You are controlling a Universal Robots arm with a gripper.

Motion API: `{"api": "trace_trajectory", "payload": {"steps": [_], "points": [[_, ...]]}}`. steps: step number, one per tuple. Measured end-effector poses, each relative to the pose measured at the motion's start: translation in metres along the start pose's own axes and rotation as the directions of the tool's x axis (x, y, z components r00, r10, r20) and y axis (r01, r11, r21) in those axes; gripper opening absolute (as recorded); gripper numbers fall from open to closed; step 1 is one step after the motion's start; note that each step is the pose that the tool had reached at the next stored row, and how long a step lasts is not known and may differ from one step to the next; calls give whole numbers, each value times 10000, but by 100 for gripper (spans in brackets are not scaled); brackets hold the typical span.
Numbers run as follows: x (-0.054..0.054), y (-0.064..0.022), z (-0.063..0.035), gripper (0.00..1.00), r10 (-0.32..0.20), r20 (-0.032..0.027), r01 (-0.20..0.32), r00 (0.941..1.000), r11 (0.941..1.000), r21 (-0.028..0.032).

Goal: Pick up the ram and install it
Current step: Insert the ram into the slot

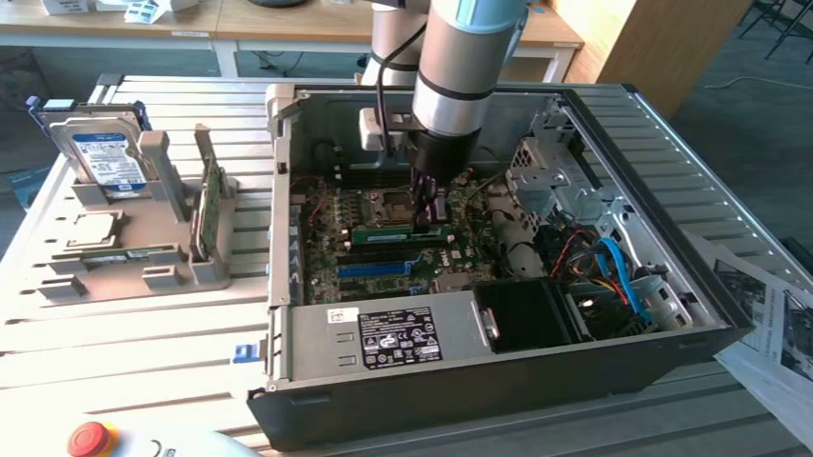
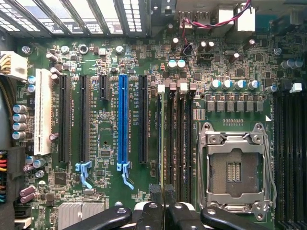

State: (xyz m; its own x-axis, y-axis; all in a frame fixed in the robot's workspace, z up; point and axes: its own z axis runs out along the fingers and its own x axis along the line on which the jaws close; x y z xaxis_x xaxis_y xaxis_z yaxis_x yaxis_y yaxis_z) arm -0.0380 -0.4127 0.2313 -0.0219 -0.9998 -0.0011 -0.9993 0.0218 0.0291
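Apparently at the seating step, the tool [image 1: 427, 219] stood shut, its tips down and gripping the ram [image 1: 399, 231], a green stick upright in a motherboard [image 1: 333, 249] slot at centre frame; full seating likely required straight, even downward pressure.

Open black computer case [image 1: 508, 390] on slatted table [image 1: 128, 333]. Inside: green motherboard [image 2: 105, 143], bare CPU socket [image 2: 233, 165], blue expansion slot [image 2: 123, 120], white slot [image 2: 43, 112], labelled power supply [image 1: 381, 338]. Exterior view's left: gray holder [image 1: 171, 205], hard drive [image 1: 109, 157] upright, processor chip [image 1: 87, 228] flat. Red emergency-stop button [image 1: 91, 438].
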Motion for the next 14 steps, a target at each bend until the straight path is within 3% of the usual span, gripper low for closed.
{"api": "trace_trajectory", "payload": {"steps": [14], "points": [[0, 0, 18, 12, 0, -3, 0, 10000, 10000, -1]]}}
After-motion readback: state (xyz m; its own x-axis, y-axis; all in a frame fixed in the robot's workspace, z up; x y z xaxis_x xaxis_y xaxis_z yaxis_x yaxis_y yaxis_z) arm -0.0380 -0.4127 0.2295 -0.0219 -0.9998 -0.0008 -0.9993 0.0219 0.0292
